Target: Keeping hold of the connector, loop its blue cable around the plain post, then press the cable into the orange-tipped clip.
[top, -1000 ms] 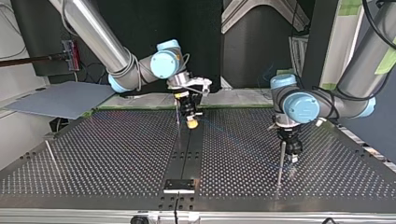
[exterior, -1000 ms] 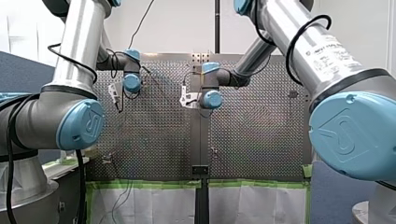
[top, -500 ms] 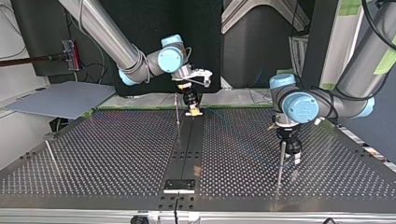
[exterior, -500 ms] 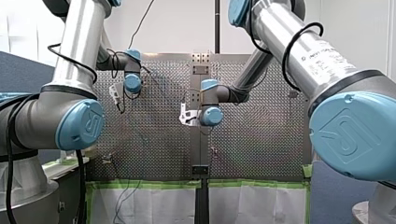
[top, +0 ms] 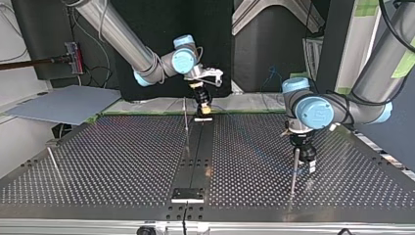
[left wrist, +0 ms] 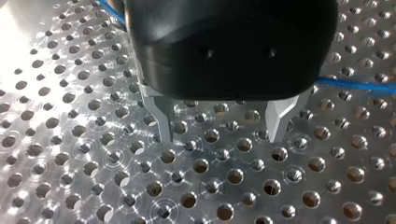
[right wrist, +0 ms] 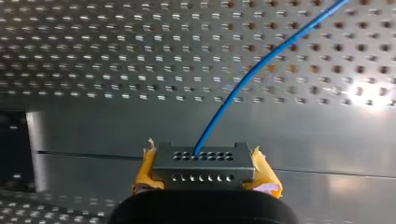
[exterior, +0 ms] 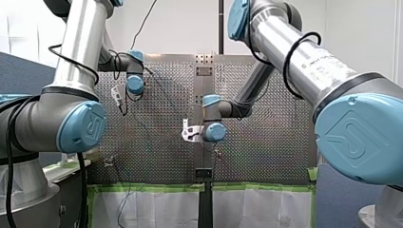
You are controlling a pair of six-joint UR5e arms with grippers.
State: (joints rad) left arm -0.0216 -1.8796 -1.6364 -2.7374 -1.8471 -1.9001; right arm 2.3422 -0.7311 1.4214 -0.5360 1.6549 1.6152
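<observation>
**Connector clamped in my right gripper; nearest post stands just beside it**

The connector (right wrist: 204, 158), a grey block with rows of small holes, sits crosswise between the yellow pads (right wrist: 265, 173) of my right gripper (right wrist: 204, 173), which is closed firmly on it. The blue cable (right wrist: 243, 86) leaves its holed face and runs ahead of the gripper, slanting off to one side over the perforated table (right wrist: 93, 56); its long axis lies along the table, away from the gripper.

In the top view a thin post (top: 186, 122) stands upright just beside my right gripper, at the view's left of it and a little nearer the camera, not touching. A second post (top: 294, 171) stands just in front of my left gripper (left wrist: 220, 135), and a third post (top: 54, 164) stands well apart at the view's left. I cannot tell which of them is plain and which carries the orange tip.

My left gripper hangs low over the table with its metal fingers (left wrist: 163, 116) spread and nothing between them. A blue line passes behind its body in the left wrist view, probably the same cable.

My right arm is the nearer one to the thin post and already has the connector. If that post is the plain one, I judge the loop turns on carrying the connector round its far side while the cable trails. No bin or tray shows.
</observation>
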